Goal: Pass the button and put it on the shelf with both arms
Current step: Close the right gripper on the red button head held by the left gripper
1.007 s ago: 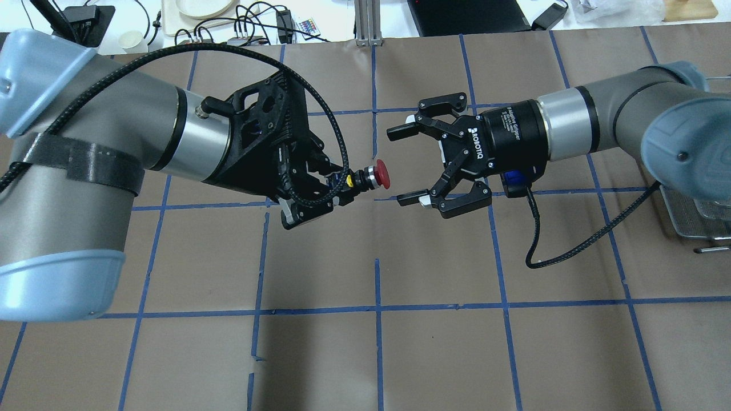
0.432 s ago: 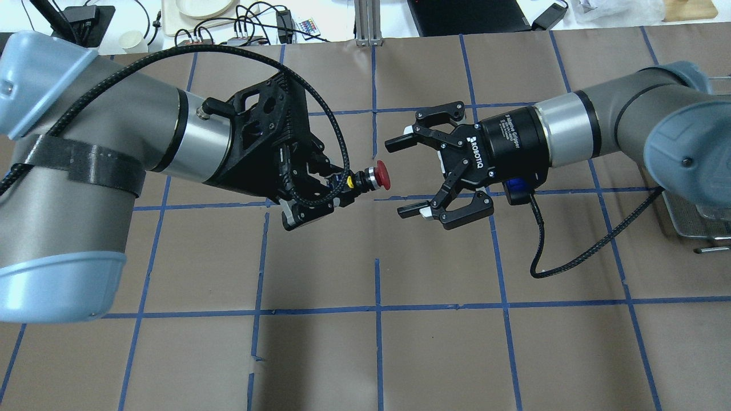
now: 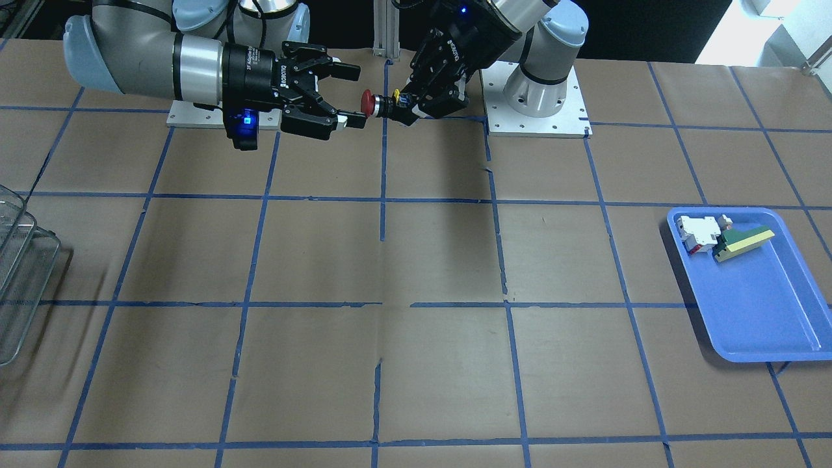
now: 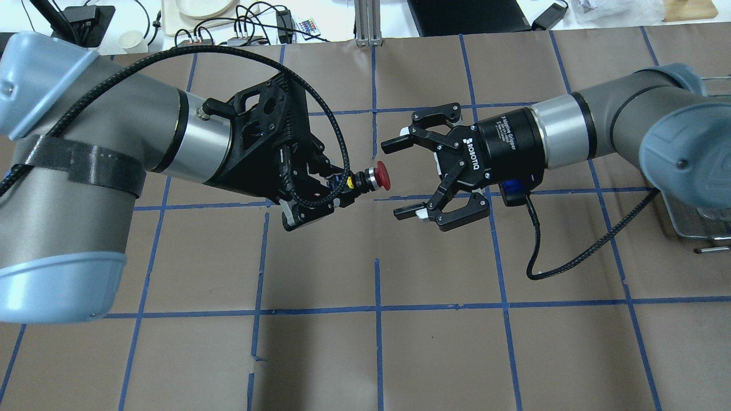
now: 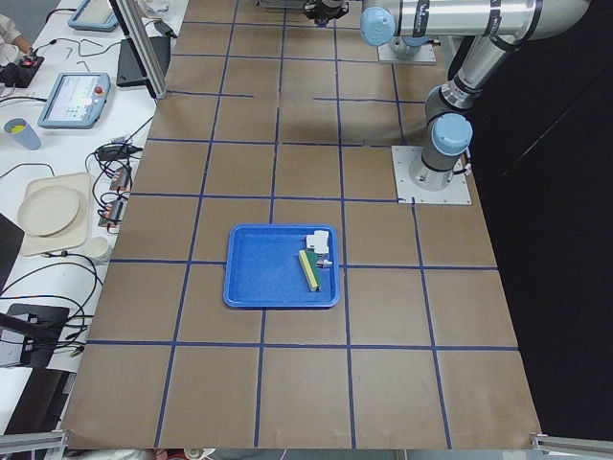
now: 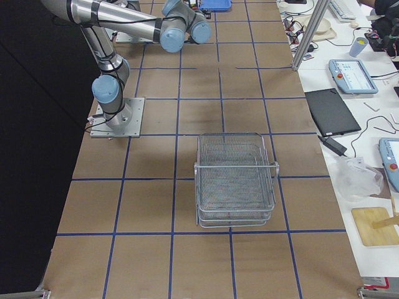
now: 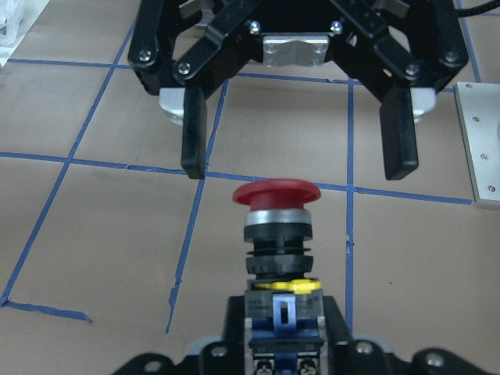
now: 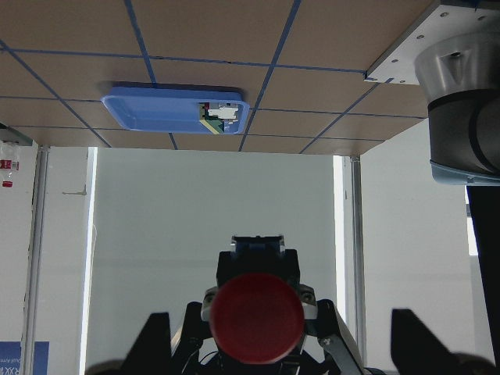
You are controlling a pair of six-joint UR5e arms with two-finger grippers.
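My left gripper (image 4: 341,187) is shut on the base of the button (image 4: 378,176) and holds it level above the table, red cap toward the right arm. My right gripper (image 4: 394,178) is open, its fingertips just short of the cap, one on each side. In the left wrist view the button (image 7: 276,226) points up at the open right fingers (image 7: 194,141). In the front view the cap (image 3: 368,103) sits at the right gripper's (image 3: 356,94) tips. The wire shelf (image 6: 235,180) stands on the table at the robot's far right, its edge in the overhead view (image 4: 694,222).
A blue tray (image 3: 760,305) at the robot's far left holds a white-and-red part (image 3: 697,233) and a green-and-yellow wedge (image 3: 741,242). Cables and screens lie on the white bench beyond the table's far edge (image 4: 240,25).
My right gripper has moved slightly back toward me, still open, and has tilted a little. My left gripper and the button have stayed put.
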